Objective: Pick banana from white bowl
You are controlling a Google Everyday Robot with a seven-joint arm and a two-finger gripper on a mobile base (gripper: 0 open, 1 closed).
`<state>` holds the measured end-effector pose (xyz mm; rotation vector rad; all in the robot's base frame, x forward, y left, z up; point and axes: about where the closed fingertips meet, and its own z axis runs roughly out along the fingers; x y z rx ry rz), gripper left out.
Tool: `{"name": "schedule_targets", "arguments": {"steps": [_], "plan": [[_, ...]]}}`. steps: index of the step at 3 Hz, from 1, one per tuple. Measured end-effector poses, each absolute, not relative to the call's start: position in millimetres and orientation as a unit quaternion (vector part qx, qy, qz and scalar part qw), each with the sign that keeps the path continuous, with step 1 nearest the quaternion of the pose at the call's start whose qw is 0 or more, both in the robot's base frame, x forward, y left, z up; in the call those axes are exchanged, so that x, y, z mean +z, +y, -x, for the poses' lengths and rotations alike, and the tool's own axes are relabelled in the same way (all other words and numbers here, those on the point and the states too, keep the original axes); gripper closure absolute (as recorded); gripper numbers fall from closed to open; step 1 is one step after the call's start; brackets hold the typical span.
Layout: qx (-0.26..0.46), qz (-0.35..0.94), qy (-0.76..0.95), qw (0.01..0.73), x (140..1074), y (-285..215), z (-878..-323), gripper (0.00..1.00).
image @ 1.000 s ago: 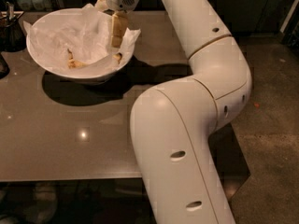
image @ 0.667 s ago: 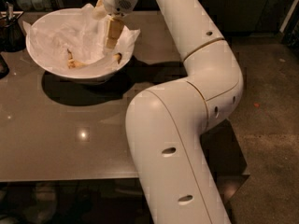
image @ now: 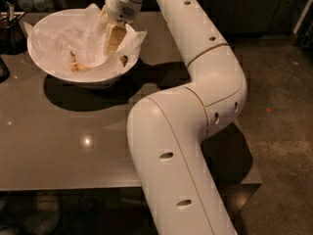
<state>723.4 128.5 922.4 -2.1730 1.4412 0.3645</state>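
Note:
The white bowl (image: 46, 62) stands at the table's far left, lined with crumpled white paper (image: 73, 35) that sticks past its rim. The banana (image: 80, 67), small, curved and yellow-brown, lies low in the bowl near its front wall. My gripper (image: 113, 39) points down into the right side of the bowl, above and to the right of the banana, over the paper. It does not hold the banana.
A dark container with utensils (image: 12, 31) stands left of the bowl at the table's far corner. A dark object (image: 2, 72) shows at the left edge. My white arm (image: 195, 82) crosses the table's right side. The table's front edge (image: 73, 186) is near.
My gripper has moved a little left and down, deeper into the bowl. The arm's elbow has shifted with it. The banana and bowl have not moved.

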Motion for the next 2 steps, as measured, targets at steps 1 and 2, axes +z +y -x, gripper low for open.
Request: {"name": "schedule_targets", "arguments": {"steps": [1,2], "plan": [[0.139,0.797,0.539,0.234,907.1,130.2,-724.8,0.39],[0.152,0.79,0.554,0.213,890.0,130.3,-722.6,0.42]]}}
